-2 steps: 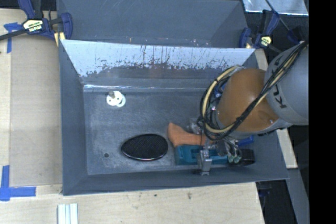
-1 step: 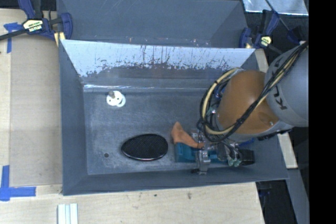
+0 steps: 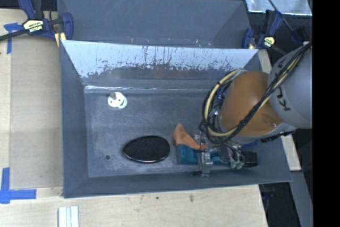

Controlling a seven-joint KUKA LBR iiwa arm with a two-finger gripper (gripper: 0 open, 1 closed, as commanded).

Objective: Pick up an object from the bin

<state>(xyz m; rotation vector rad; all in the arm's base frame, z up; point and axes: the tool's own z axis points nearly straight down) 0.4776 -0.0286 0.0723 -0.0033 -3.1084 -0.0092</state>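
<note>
Note that the gripper (image 3: 206, 159) sits low at the blue block (image 3: 186, 156), beside the orange piece (image 3: 183, 136). You cannot tell whether it is spread or closed. Treat the lift as not yet done.

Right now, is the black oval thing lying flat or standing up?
Lying flat. The black oval thing shows its whole broad top face to the camera and rests on the floor of the bin, near the front wall.
</note>
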